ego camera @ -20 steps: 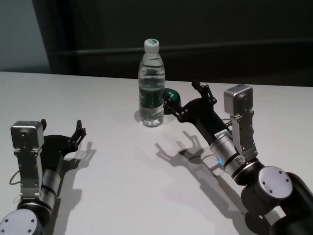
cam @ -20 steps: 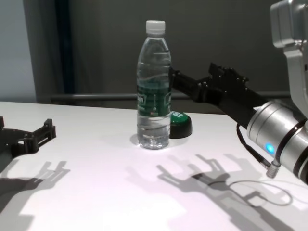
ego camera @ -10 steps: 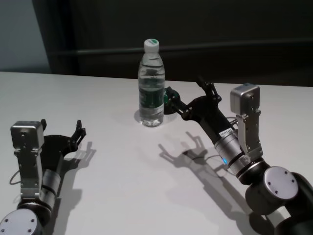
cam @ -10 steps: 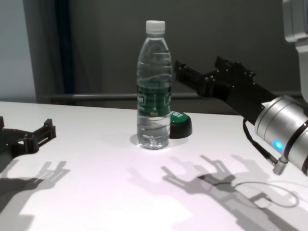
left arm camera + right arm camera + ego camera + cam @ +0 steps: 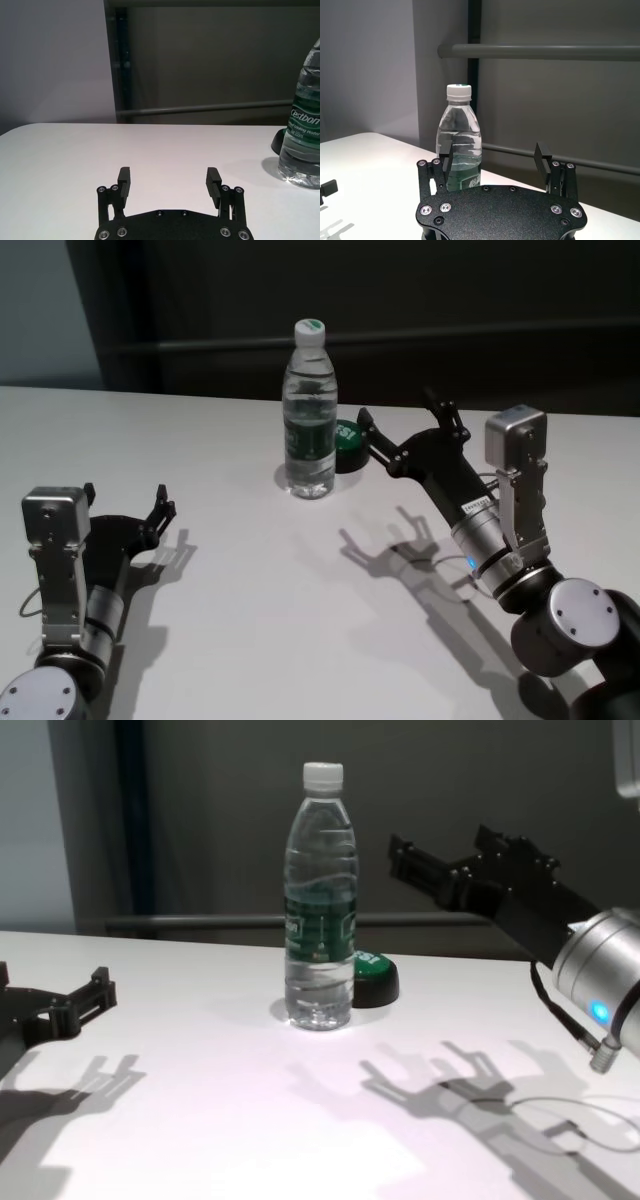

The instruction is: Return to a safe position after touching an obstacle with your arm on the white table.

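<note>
On white table (image 5: pixel 200 440), obstacle (image 5: pixel 310 420) upright.

Our right arm reaches forward and up over the right side, its wrist raised; the right gripper (image 5: pixel 405 427) is held in the air with fingers spread apart, holding nothing. Our left arm lies low at the near left, and the left gripper (image 5: pixel 125 508) is likewise spread and holding nothing.
</note>
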